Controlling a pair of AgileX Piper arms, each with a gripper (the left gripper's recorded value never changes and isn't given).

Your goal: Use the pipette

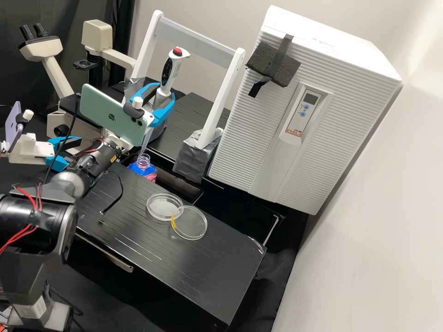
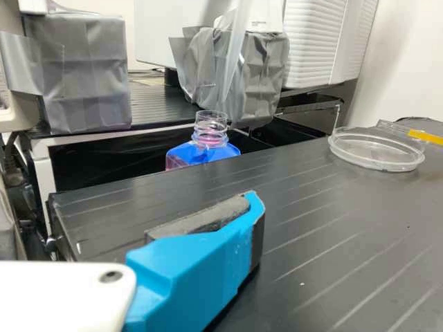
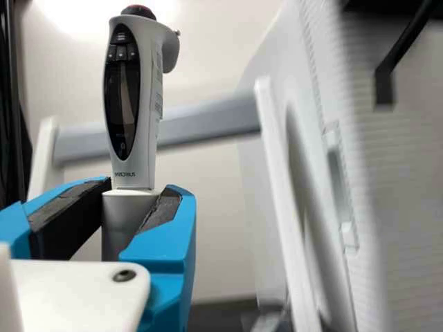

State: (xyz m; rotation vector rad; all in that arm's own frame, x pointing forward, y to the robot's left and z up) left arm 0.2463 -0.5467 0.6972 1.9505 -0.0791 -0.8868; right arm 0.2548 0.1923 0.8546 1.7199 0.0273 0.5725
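Observation:
My right gripper point(image 1: 154, 105) is shut on the lower body of a white and grey pipette point(image 1: 168, 69) with a red button, and holds it upright point(image 3: 135, 104) at the back left of the bench. Its clear tip point(image 2: 232, 69) points down to just over the mouth of an uncapped bottle point(image 1: 145, 167) of pink liquid point(image 2: 208, 142). Two clear petri dish halves point(image 1: 164, 206) lie overlapping on the black bench, one with a yellow strip. My left gripper point(image 1: 57, 153) sits low at the bench's left edge, open and holding nothing; one blue finger point(image 2: 201, 263) shows.
A large white ribbed machine point(image 1: 300, 115) stands at the back right. A white frame point(image 1: 221, 97) on grey taped bases point(image 1: 196, 154) rises behind the bottle. A microscope point(image 1: 44, 50) is at the far left. The black bench point(image 1: 207, 272) drops off in front.

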